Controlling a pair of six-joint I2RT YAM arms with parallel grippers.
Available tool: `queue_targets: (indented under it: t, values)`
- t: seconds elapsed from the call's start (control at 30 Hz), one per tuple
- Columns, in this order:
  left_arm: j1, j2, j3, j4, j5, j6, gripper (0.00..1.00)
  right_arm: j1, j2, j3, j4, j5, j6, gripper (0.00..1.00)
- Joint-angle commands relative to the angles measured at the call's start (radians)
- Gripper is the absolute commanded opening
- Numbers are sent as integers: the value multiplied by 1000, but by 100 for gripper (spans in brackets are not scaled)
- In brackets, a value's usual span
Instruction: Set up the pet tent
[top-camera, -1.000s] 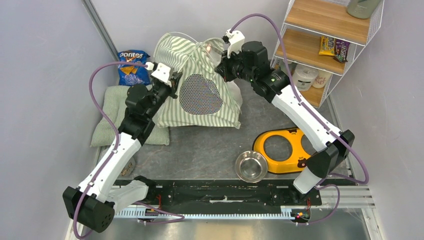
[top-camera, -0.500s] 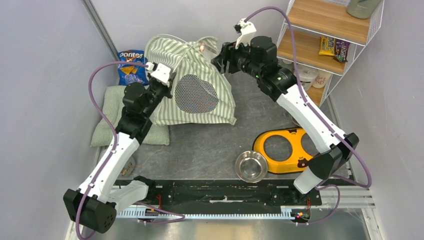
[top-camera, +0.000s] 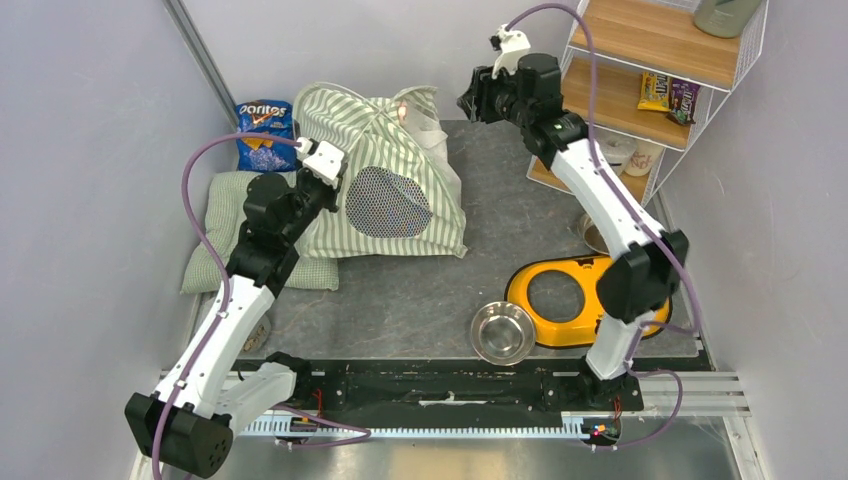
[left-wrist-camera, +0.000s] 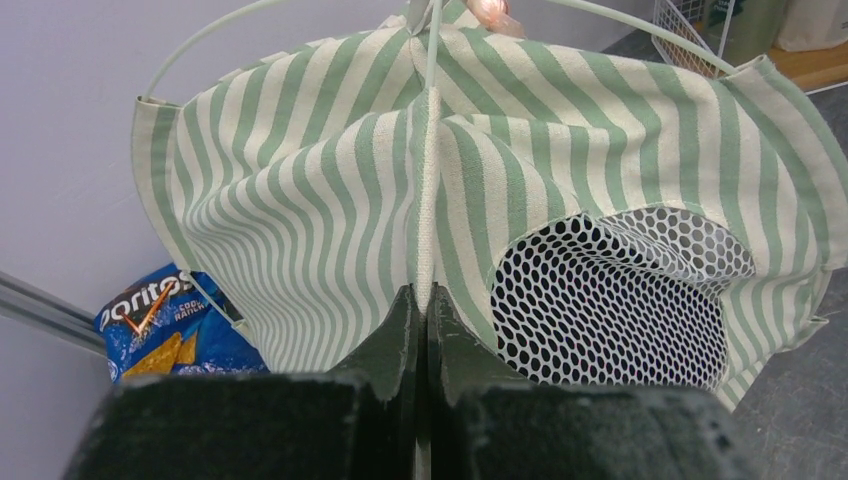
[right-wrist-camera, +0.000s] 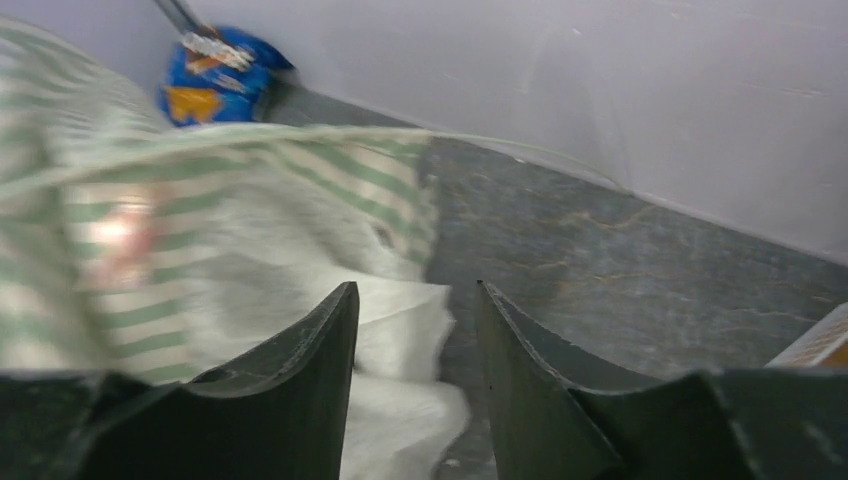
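The pet tent stands at the back left of the table, green-and-white striped with a round white mesh panel. Thin pale poles arch over its top. My left gripper is at the tent's left side, shut on the white seam strip that runs down the striped wall beside the mesh. My right gripper hangs open above and to the right of the tent, clear of the fabric. In the right wrist view the gripper has nothing between its fingers, with blurred tent cloth below.
A Doritos bag leans at the back left wall. A pale green cushion lies under the tent's left edge. A yellow double-bowl holder and a steel bowl sit front right. A wire-and-wood shelf stands at the back right.
My right gripper opened, let go of the tent's top and drew back up to the right. The tent shifted a little left and toward the front with my left gripper still shut on it.
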Motion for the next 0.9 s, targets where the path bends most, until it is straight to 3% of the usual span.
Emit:
queue_targets:
  t: [0.0,0.17,0.47,0.6,0.7,0.87]
  values:
    - [2,0,2,-30,12,10,2,-19,163,96,17,-38,-228,52]
    - [3,3,22,-65,5,-5,2,-25,282,127,154,-27,-314,53]
    - [3,4,55,-127,30,-91,2,-26,438,52,640,22,-406,59]
    - [3,10,89,-164,30,-109,2,-25,517,84,718,1,-435,60]
    - [3,13,112,-181,33,-120,2,-26,551,88,748,-98,-486,60]
    - [3,16,133,-194,41,-131,2,-25,608,99,875,-57,-480,61]
